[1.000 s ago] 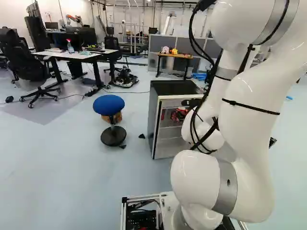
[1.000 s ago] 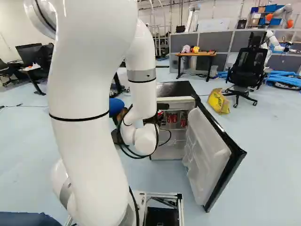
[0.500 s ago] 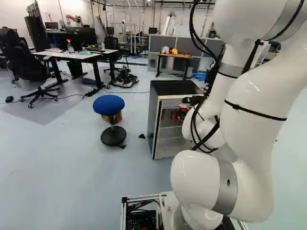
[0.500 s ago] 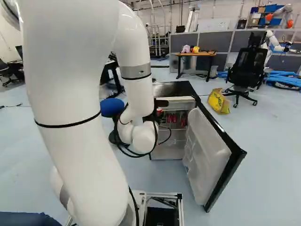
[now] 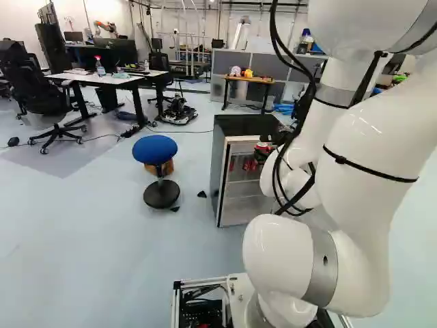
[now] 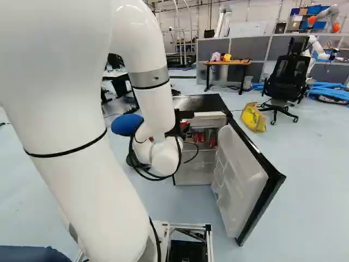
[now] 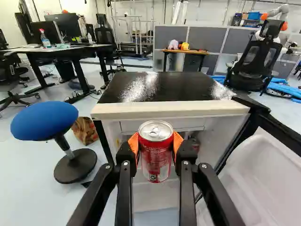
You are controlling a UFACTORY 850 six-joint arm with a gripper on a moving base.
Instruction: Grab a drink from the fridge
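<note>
In the left base view my gripper (image 5: 262, 154) is at the fridge's upper front, partly hidden by the arm. The wrist view shows the gripper (image 7: 156, 145) shut on a red drink can (image 7: 156, 162), with orange pads (image 7: 134, 143) pressing it from both sides. The can is upright, in front of the fridge opening and just below its pale top edge (image 7: 171, 109). The fridge (image 5: 222, 167) has its door (image 6: 240, 174) swung wide open. More red cans (image 6: 199, 137) stand on a shelf inside.
A blue stool (image 5: 155, 149) stands left of the fridge. The open door juts toward the base at the right. Farther back are a yellow bag (image 6: 253, 117), an office chair (image 6: 286, 82), a small wooden table (image 6: 227, 63) and another robot (image 6: 316, 49).
The arm has shifted, and the gripper has risen with the red can at the fridge front. The base, fridge and door have stayed put.
</note>
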